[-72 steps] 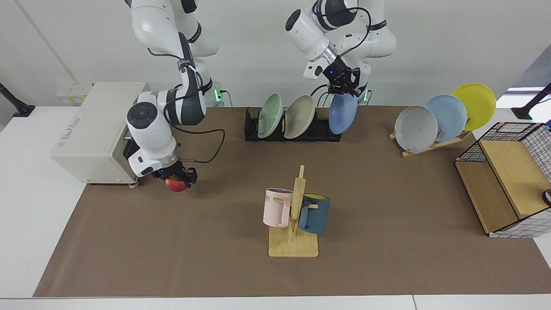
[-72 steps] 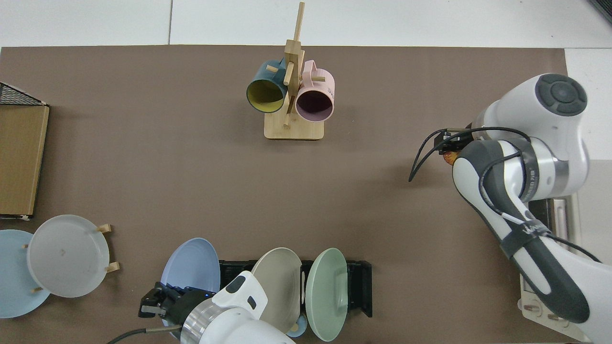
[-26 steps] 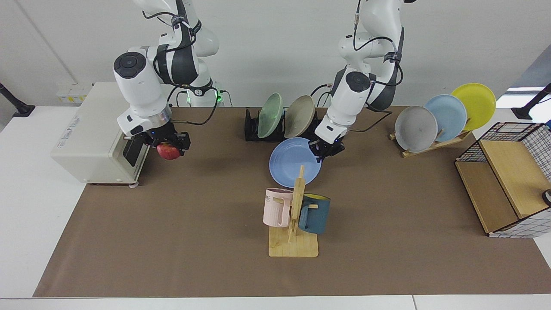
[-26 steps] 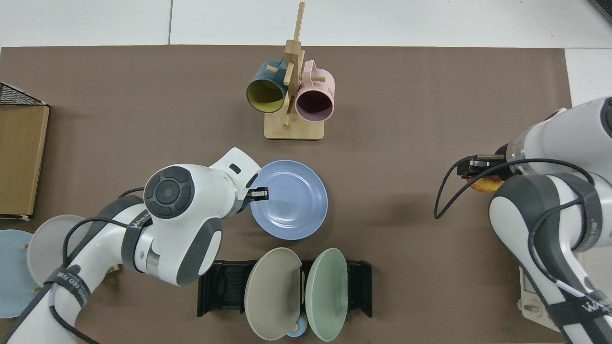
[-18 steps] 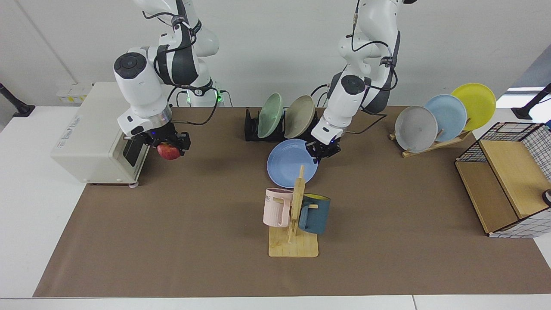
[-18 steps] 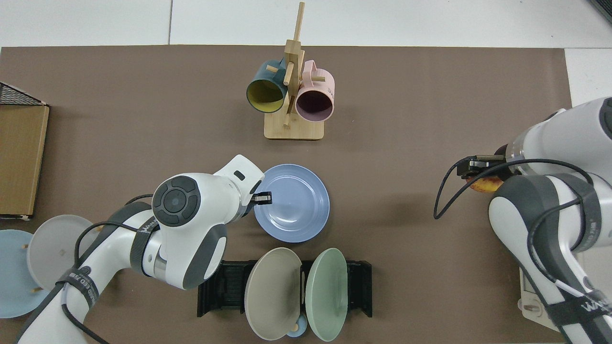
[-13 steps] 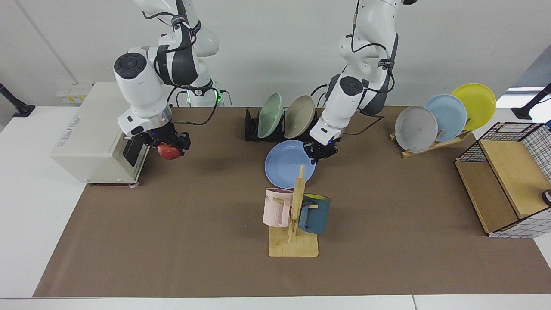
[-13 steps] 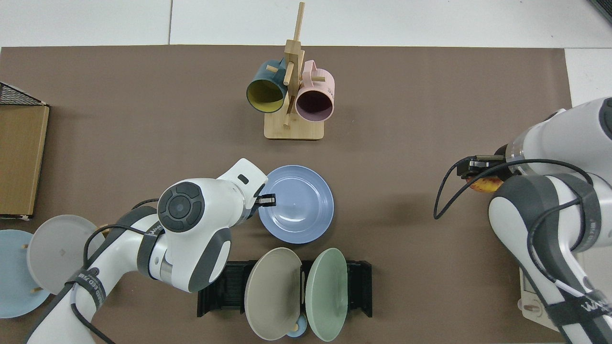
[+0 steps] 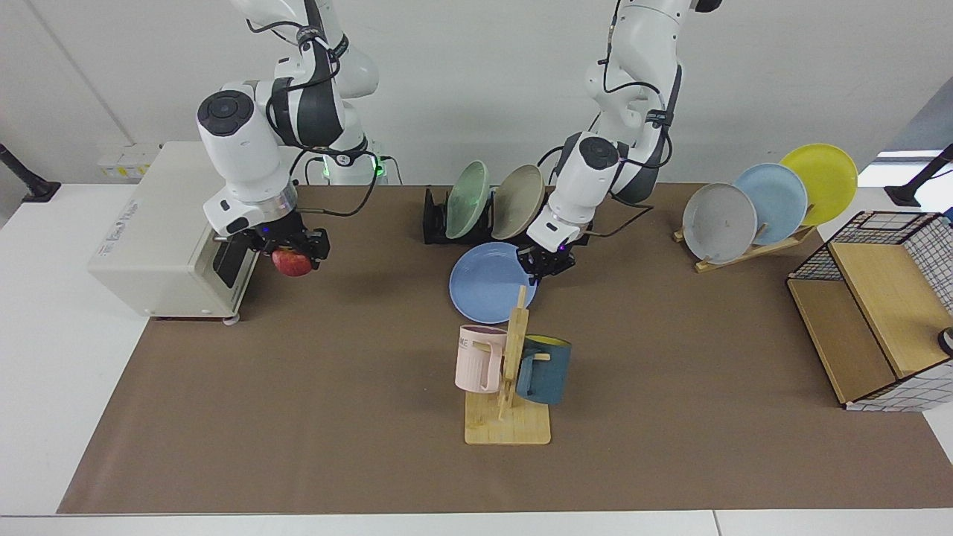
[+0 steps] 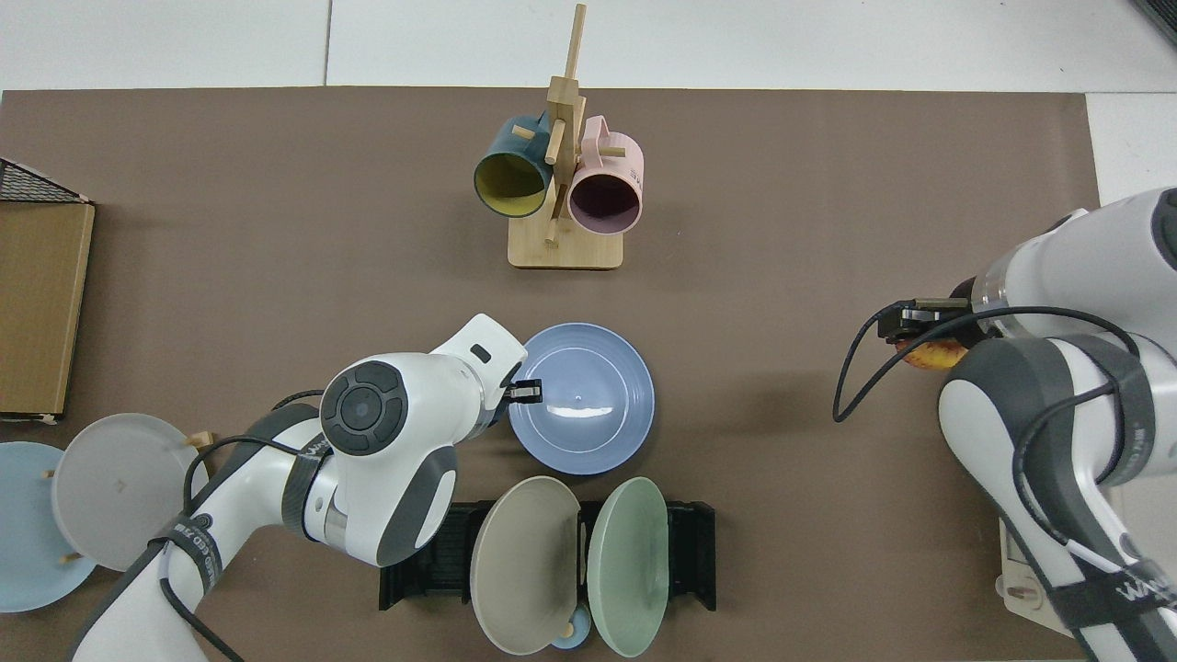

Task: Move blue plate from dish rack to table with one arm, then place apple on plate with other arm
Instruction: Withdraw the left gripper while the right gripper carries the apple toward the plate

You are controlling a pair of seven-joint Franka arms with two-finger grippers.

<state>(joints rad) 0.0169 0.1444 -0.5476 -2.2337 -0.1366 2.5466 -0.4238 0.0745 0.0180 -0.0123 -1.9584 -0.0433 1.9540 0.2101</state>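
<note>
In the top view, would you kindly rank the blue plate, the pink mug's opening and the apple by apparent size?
1. The blue plate, largest.
2. The pink mug opening, though it sits nearer the camera.
3. The apple, smallest showing; the right gripper and arm hide most of it.

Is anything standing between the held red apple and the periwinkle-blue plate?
Nothing visible: only bare brown mat lies between the red apple in the right gripper and the periwinkle-blue plate, held by the left gripper.
</note>
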